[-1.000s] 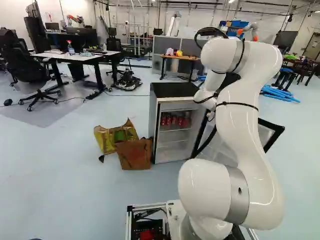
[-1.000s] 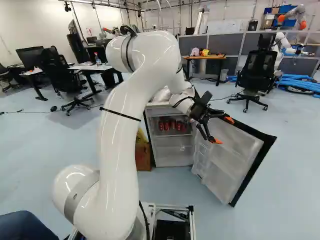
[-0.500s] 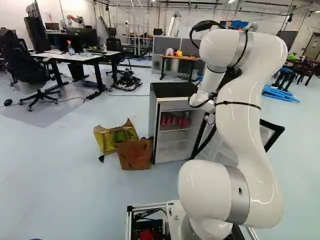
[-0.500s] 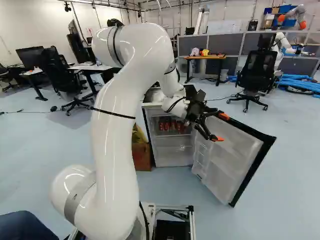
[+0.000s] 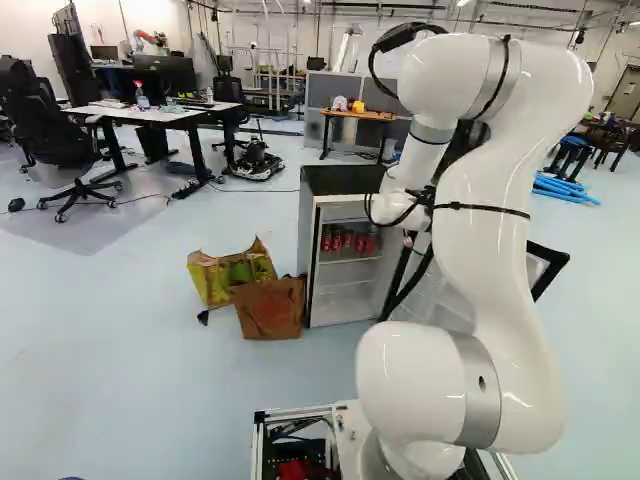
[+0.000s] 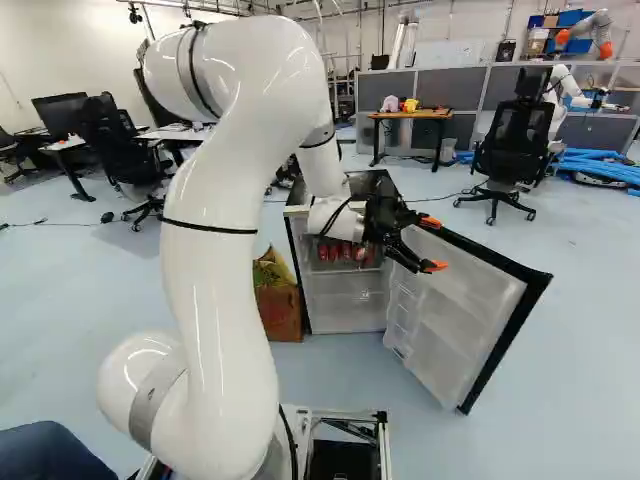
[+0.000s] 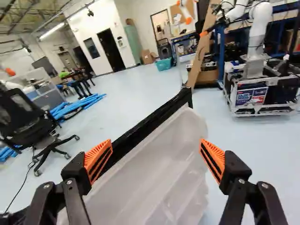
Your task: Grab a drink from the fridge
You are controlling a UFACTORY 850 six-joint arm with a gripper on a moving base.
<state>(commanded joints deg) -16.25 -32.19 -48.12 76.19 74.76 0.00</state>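
Pale floor (image 5: 130,370) surrounds the open fridge (image 5: 309,230), its red cans (image 5: 337,241) on the upper shelf, at 9 o'clock from my fingers (image 7: 155,157) in the right base view. My wrist (image 6: 338,220) has just risen a little, but my 2 spread fingers face the door (image 6: 470,300), so I likely must turn inward.

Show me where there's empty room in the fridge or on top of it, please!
The black top of the fridge looks bare between its left edge and my arm. Inside, the space below the shelf with the red cans looks bare too. That shelf is crowded, and my end effector is by the open door.
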